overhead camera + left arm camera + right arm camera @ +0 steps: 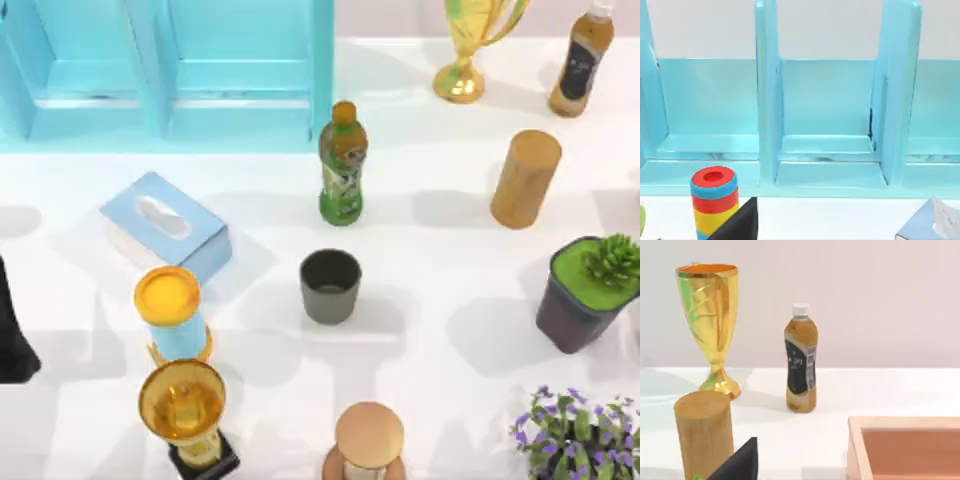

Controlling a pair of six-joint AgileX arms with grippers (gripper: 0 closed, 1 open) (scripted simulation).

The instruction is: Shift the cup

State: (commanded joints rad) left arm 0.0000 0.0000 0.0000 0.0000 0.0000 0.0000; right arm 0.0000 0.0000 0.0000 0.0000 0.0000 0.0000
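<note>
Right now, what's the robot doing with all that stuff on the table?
Nothing is being handled yet. The cup stands upright near the middle of the white table, just in front of the green bottle, with a blue tissue box off to its left. The left arm sits at the table's left edge, well away from the cup.

Dark grey-olive cup (330, 285) — plain, matte. Behind the cup, a green bottle (342, 165) with orange cap; left of it, a pale blue tissue box (165, 227).
</note>
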